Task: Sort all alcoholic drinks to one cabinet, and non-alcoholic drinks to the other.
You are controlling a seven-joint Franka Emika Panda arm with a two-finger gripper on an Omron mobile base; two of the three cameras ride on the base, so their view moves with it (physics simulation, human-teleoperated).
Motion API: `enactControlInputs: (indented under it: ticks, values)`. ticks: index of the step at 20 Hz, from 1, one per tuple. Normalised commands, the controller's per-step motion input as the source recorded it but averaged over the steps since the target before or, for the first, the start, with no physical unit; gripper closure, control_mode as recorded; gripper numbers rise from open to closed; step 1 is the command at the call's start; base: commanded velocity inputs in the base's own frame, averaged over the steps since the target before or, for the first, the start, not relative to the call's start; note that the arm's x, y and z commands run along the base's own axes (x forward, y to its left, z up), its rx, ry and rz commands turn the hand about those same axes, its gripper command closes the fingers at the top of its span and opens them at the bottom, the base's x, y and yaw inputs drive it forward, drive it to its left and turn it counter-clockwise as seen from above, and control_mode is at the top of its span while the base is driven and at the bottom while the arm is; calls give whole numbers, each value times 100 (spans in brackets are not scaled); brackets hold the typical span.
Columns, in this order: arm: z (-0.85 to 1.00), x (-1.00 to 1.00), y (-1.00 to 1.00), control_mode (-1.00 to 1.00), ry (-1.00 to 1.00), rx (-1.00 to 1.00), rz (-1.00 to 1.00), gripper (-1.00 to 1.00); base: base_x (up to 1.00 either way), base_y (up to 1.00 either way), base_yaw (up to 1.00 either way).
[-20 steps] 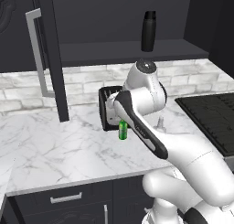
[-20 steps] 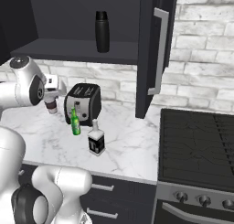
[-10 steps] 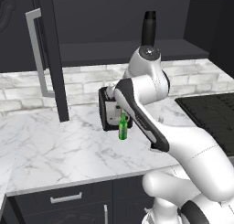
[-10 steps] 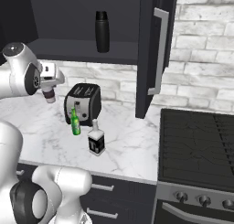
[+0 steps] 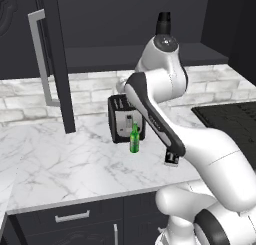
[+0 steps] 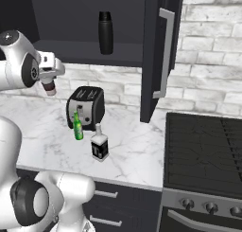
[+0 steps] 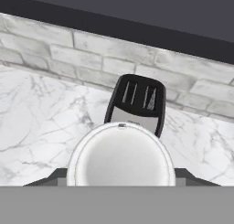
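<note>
Kitchen counter during the drink-sorting task, read left to right across the right base view, with the toaster (image 6: 85, 106) as landmark. Up and to the left of the toaster, raised clear of the marble counter (image 6: 42, 127), the gripper (image 6: 49, 82) carries the coffee cup (image 6: 48, 87); in the hand view the cup's white lid (image 7: 120, 155) sits between the finger tips, which stand about half apart and closed on the cup, with the toaster beyond it against the brick wall. Just in front of the toaster's left corner stands the green beer bottle (image 6: 77, 127), upright. In front of the toaster and slightly to its right stands the squat bottle (image 6: 99, 145) with the black label, also upright and a little apart from the green one. Above the toaster, on the shelf of the open cabinet (image 6: 85, 52), stands the black flask (image 6: 105, 32); to the toaster's right hangs the open cabinet door (image 6: 156, 51) with its long bar handle. Handling, as a judgement: a paper cup is light and thin-walled, so it would crush under a hard squeeze and may slip under a slack one; a moderate hold on the side wall below the lid, kept upright, suits it best.
</note>
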Motion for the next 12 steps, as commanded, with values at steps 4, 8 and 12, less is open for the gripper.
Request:
enactControlInputs:
  ticks: [4,8,12]
  values:
    - [32,4,0,-100,-1,0,0,100,0,0,0]
    - [30,4,0,-100,0,0,-1,100,0,0,0]
    - [27,3,0,-100,0,0,-2,100,0,0,0]
